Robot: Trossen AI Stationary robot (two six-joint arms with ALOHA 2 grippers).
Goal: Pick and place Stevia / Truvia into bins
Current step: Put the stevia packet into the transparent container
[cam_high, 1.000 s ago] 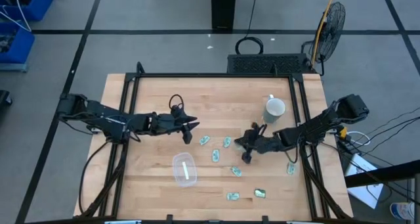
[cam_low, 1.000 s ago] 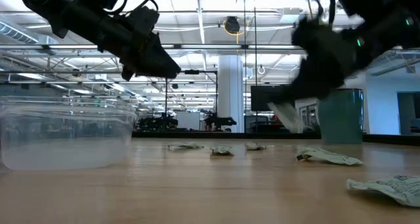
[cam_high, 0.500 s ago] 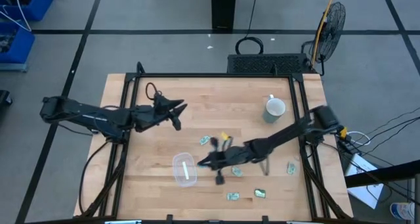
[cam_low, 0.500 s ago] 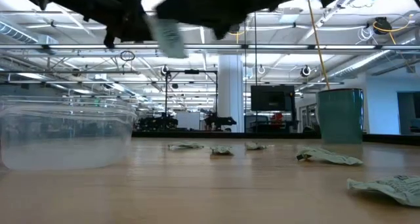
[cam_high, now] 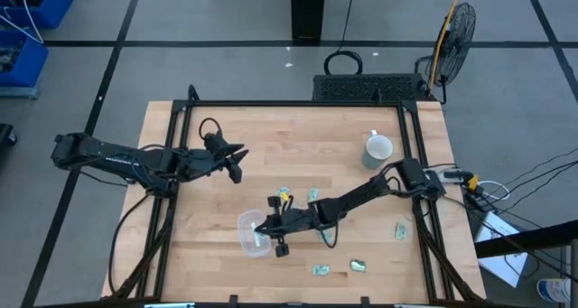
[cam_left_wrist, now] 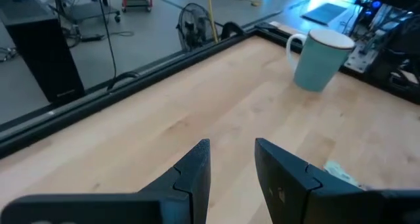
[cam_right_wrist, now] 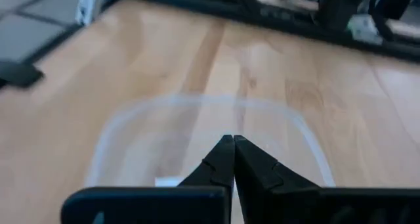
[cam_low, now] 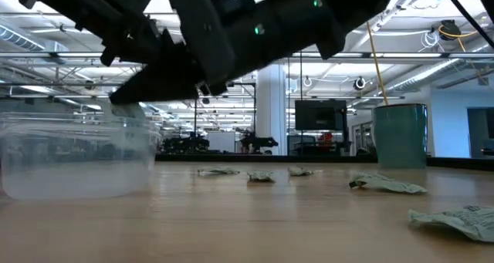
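Right gripper (cam_high: 263,228), pinched shut with a packet at its fingertips, hovers over my clear bin (cam_high: 249,238); no packet inside yet, about six remaining on the bench (cam_high: 298,136)

Right gripper (cam_high: 259,228) over clear bin (cam_high: 246,225): fingertips pressed together in right wrist view, the packet between them not visible there. Bin's near rim hidden behind that gripper's own body in wrist view; white scrap inside bin (cam_right_wrist: 169,181) half hidden, cannot tell what it is. Low view: bin (cam_low: 73,159) cut by picture's left edge; both arms dark blurred masses overhead, grippers not separable. Packets (cam_high: 321,270) too small to read print. Left wrist view: one packet (cam_left_wrist: 341,173) partly hidden behind finger (cam_left_wrist: 282,171).
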